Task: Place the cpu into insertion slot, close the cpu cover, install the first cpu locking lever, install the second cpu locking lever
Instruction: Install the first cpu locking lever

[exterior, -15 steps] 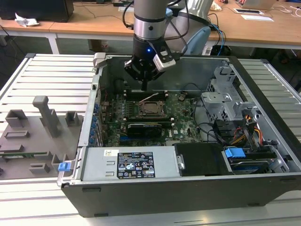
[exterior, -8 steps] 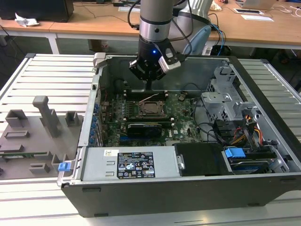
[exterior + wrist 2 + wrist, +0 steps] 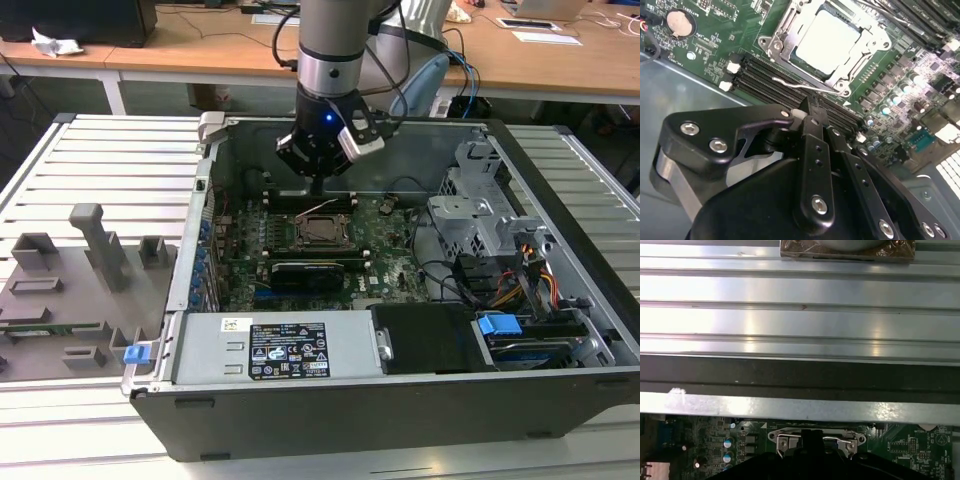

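Observation:
The cpu (image 3: 827,40) lies flat in the insertion slot (image 3: 322,232), its pale metal face showing through the window of the cpu cover (image 3: 782,30), which lies down over it. A thin wire locking lever (image 3: 790,82) runs along the socket's side nearest my gripper; in the exterior view it angles up (image 3: 325,207) above the board. My gripper (image 3: 811,102) is shut, fingers pressed together, with its tip right at this lever; I cannot tell whether they touch. In the exterior view the gripper (image 3: 317,187) hangs just beyond the socket's far side. The first wrist view has the gripper (image 3: 812,436) over the socket.
Black memory slots (image 3: 770,75) lie between the gripper and the socket. A coin battery (image 3: 680,22) sits on the board. A power supply (image 3: 280,350), a drive cage (image 3: 480,210) and cables (image 3: 510,280) crowd the case. A grey fixture tray (image 3: 70,290) lies outside at the exterior view's left.

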Tool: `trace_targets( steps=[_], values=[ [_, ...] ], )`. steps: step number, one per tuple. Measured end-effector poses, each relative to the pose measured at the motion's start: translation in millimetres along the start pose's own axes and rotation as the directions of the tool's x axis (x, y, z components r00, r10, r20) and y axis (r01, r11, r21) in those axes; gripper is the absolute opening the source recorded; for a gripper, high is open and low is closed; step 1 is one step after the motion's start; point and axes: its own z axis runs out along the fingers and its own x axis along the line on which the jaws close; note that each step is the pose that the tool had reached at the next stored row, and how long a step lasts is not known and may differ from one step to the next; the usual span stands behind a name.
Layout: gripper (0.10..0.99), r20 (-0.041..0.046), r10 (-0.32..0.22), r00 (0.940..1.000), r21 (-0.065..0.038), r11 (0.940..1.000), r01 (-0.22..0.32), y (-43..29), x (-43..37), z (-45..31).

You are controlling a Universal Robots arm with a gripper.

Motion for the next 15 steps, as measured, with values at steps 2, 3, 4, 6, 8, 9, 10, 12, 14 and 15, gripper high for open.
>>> trace_targets(
  steps=[2, 3, 4, 6, 8, 9, 10, 12, 14, 15],
  values=[
    [0.106, -0.0001, 0.000, 1.0000, -0.008, 1.0000, 0.000, -0.2, -0.2, 1.6],
    [0.106, 0.0002, 0.000, 1.0000, -0.015, 0.9999, 0.000, -0.2, -0.5, 2.9],
    [0.106, 0.0005, 0.000, 1.0000, -0.017, 0.9999, 0.000, -0.2, -0.7, 3.9],
    [0.106, 0.0003, -0.001, 1.0000, -0.017, 0.9998, 0.001, -0.3, -1.8, 5.5],
    [0.106, 0.0000, -0.007, 1.0000, -0.017, 0.9998, 0.007, -0.5, -3.3, 7.5],
    [0.106, -0.0002, -0.011, 0.9999, -0.017, 0.9998, 0.011, -0.6, -4.3, 8.5],
    [0.106, -0.0004, -0.014, 0.9999, -0.017, 0.9998, 0.014, -0.6, -5.5, 9.4],
    [0.106, -0.0005, -0.016, 0.9999, -0.017, 0.9997, 0.016, -0.6, -7.7, 10.7],
    [0.106, -0.0006, -0.017, 0.9999, -0.017, 0.9997, 0.017, -0.7, -8.1, 12.0],
    [0.106, -0.0006, -0.018, 0.9998, -0.017, 0.9997, 0.018, -0.7, -8.3, 12.6]
  ],
)
